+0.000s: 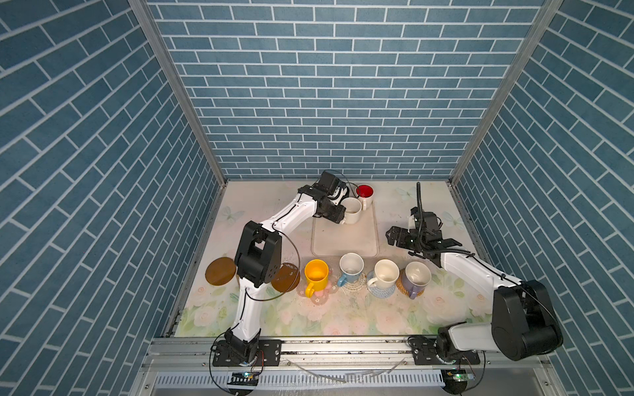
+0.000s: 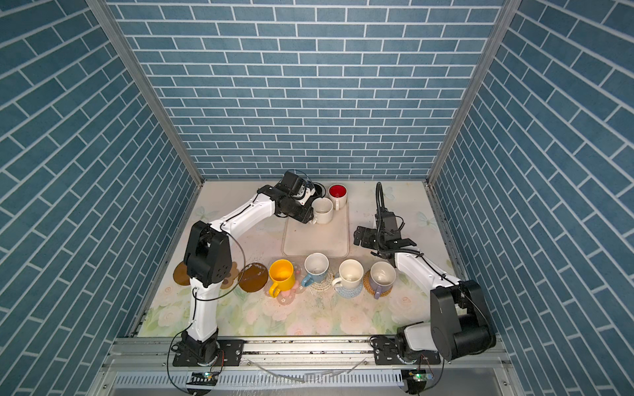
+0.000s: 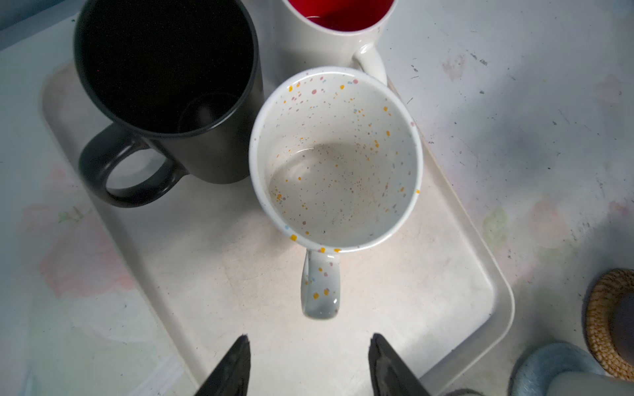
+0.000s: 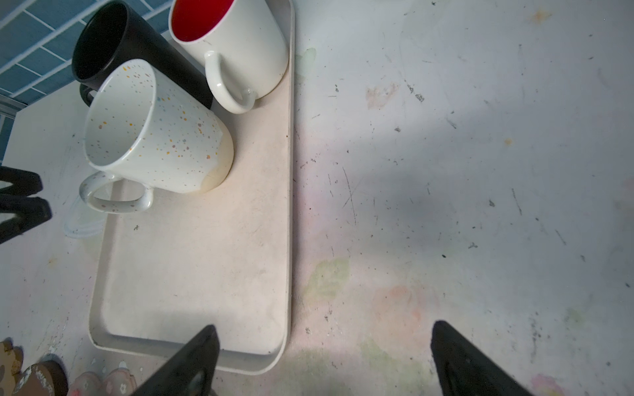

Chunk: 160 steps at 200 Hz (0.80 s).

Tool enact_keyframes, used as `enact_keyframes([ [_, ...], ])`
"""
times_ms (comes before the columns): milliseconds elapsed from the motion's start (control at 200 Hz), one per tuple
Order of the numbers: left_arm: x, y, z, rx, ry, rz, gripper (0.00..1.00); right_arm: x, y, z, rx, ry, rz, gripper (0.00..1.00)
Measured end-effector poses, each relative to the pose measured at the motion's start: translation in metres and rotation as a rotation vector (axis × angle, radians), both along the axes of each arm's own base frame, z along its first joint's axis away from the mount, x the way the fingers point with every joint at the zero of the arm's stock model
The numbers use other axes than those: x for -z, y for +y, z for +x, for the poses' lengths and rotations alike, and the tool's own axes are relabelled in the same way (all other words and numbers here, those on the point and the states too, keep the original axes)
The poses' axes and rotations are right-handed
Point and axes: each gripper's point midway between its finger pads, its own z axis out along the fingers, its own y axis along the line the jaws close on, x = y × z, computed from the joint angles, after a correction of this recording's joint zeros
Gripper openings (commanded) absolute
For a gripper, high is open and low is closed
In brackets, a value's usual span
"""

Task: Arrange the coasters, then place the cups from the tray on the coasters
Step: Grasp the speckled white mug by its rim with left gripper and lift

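Your speckled mug (image 3: 336, 161) stands upright at far end of tray (image 3: 394, 308), beside black mug (image 3: 164, 68) and red-lined mug (image 3: 336, 20) — handle (image 3: 320, 284) aimed straight at left claw (image 3: 310, 339). Left claw half open, just short of handle, touching nothing. Right claw (image 4: 325, 326) gapes wide over table (image 4: 480, 171) beside tray — empty.

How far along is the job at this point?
Done: four mugs on coasters, yellow mug through lavender mug. In hand: left pincer, open, faces the handle of the speckled mug. Left: three mugs on the tray; two brown discs bare.
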Motion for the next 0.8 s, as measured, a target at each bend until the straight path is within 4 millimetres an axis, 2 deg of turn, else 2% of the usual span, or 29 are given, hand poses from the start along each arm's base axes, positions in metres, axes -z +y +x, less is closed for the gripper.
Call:
enact_keyframes([
  [155, 0.014, -0.004, 0.008, 0.000, 0.012, 0.003, 0.52, -0.004, 0.001, 0.002, -0.002, -0.007, 0.000, 0.96],
  [280, 0.022, -0.007, 0.011, 0.001, 0.018, 0.001, 0.41, -0.003, 0.001, 0.002, -0.002, -0.004, -0.001, 0.97],
  [525, 0.027, -0.015, 0.019, 0.004, 0.022, -0.016, 0.35, 0.005, 0.001, 0.002, -0.002, 0.017, -0.008, 0.97],
  [715, 0.032, -0.016, 0.021, 0.003, 0.027, -0.016, 0.26, 0.006, 0.001, 0.002, -0.002, 0.020, -0.009, 0.97],
  [800, 0.032, -0.018, 0.021, 0.011, 0.026, -0.020, 0.19, 0.008, 0.001, 0.002, -0.002, 0.024, -0.010, 0.97],
])
